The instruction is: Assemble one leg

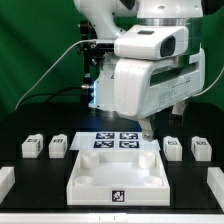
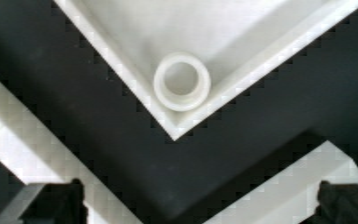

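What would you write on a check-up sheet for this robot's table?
Surface: black table, matt.
Job's things: large white square tabletop at the front, round hole in its corner; four small white plastic legs, two at each side.
Clutter: marker board behind the tabletop; cut-off white pieces at both front edges.
End effector: open, empty, over the tabletop corner.
Cables: thin pale cable behind, on the exterior view's left.
Surroundings: green backdrop.

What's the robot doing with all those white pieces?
The gripper hangs open and empty near a corner of the white tabletop. The wrist view shows a round hole in that corner. Four small legs lie on the table, two on each side, none picked up yet.
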You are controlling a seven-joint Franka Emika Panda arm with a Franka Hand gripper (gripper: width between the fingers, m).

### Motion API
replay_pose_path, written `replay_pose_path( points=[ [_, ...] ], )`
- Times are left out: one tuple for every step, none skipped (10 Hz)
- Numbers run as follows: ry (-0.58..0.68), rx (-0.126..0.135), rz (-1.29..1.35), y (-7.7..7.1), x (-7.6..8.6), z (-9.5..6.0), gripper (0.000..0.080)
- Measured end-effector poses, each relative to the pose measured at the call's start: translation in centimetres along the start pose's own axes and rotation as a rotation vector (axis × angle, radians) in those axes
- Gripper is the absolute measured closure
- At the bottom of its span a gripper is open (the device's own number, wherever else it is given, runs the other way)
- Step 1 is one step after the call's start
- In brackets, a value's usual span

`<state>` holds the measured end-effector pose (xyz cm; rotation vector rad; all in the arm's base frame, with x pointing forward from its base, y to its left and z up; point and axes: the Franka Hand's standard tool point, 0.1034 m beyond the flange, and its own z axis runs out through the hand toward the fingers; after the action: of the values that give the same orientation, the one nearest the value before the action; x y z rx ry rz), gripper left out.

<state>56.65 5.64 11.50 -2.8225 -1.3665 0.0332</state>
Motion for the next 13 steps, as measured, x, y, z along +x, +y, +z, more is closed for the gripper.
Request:
replay_pose_path(
  points=[
    [0.0, 0.001, 0.0, 0.0, 0.0, 0.0, 0.015],
    [0.0, 0.001, 0.0, 0.0, 0.0, 0.0, 0.015],
    [0.0, 0.001, 0.0, 0.0, 0.0, 0.0, 0.015],
    [0.0, 0.001, 0.0, 0.0, 0.0, 0.1, 0.015],
    [-0.002, 0.002, -0.001, -0.1, -0.1, 0.1, 0.015],
    [-0.007, 0.007, -0.02, -0.4, -0.3, 0.4, 0.015],
    [-0.016, 0.016, -0.07, -1.2, -0.9, 0.6, 0.015],
    [-0.022, 0.022, -0.088, -2.6, -2.1, 1.2, 0.015],
    [-0.017, 0.016, -0.194, -4.3, -4.1, 2.2, 0.015],
    [-0.011, 0.015, -0.332, -5.7, -6.6, 3.3, 0.015],
    [-0.012, 0.023, -0.401, -6.9, -9.1, 4.6, 0.015],
    [-0.01, 0.032, -0.523, -7.5, -11.1, 5.7, 0.015],
    [-0.005, 0.041, -0.638, -7.8, -12.6, 6.8, 0.015]
  ],
)
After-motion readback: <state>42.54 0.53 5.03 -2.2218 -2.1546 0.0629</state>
